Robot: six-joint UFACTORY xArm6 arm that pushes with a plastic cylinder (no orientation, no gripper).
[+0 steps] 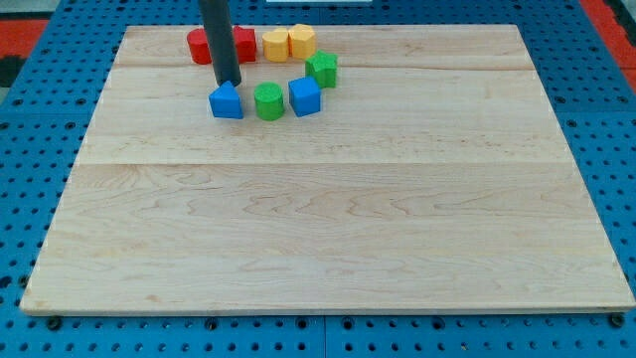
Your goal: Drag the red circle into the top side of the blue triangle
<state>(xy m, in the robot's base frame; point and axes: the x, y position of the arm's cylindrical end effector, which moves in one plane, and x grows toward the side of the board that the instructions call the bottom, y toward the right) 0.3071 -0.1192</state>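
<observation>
Taking the blue triangle [227,101] as the landmark and going from the view's left to its right: two red blocks sit just above it toward the view's top, one [201,46] up and to its left and one [243,44] up and slightly to its right, with the dark rod crossing in front of both, so I cannot say for sure which of them is the red circle the task names. My tip [230,83] stands just above the triangle's top edge, touching it or nearly so, between the triangle and the red pair. There is no gripper here, only the rod, so nothing opens or clamps. I judge the step in hand to be the approach: neither red block has reached the triangle's top side yet. The next move, as I read it, calls for taking the tip round behind the red circle on its far side, then drawing it down toward the triangle without knocking the triangle away. To the triangle's right lie a green block [268,100], then a blue block [304,95], with another green block [322,69] and two yellow blocks [275,44] [302,40] up and right. No containers are on the wooden board [328,229].
</observation>
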